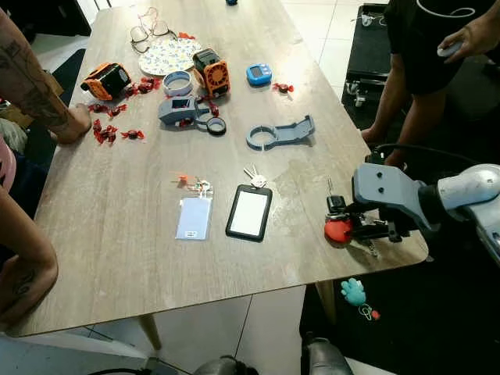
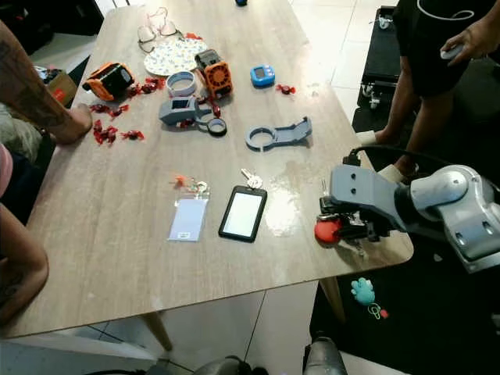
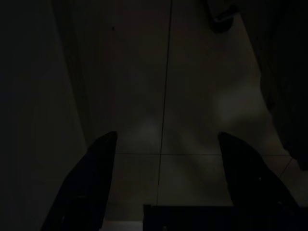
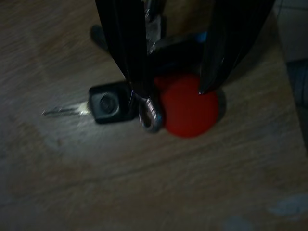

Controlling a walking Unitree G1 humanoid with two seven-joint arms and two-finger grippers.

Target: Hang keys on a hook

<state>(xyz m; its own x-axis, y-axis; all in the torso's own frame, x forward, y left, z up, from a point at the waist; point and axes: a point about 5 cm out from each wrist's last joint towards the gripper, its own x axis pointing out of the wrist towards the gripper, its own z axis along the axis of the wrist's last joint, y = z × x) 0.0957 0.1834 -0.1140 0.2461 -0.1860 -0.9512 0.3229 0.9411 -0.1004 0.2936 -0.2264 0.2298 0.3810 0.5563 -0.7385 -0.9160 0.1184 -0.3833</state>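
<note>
A key bunch lies at the table's front right corner: a round red fob [image 1: 337,230], a black-headed car key [image 4: 107,107] and a metal ring [image 4: 150,117]. My right gripper [image 1: 353,226] reaches in from the right at table height. Its two black fingers [image 4: 126,53] stand apart over the fob and ring, with nothing pinched between them. The bunch still rests on the wood. A second small set of silver keys [image 1: 254,179] lies by a phone. My left gripper [image 3: 161,144] hangs open over dim floor.
A black phone [image 1: 249,212], a clear badge holder [image 1: 194,217] and a grey-blue ring bracket [image 1: 280,133] lie mid-table. Gadgets, sweets and glasses crowd the far end. One person's arms rest at the left edge [image 1: 47,109]; another stands at the right [image 1: 426,70]. A teal toy [image 1: 353,291] lies on the floor.
</note>
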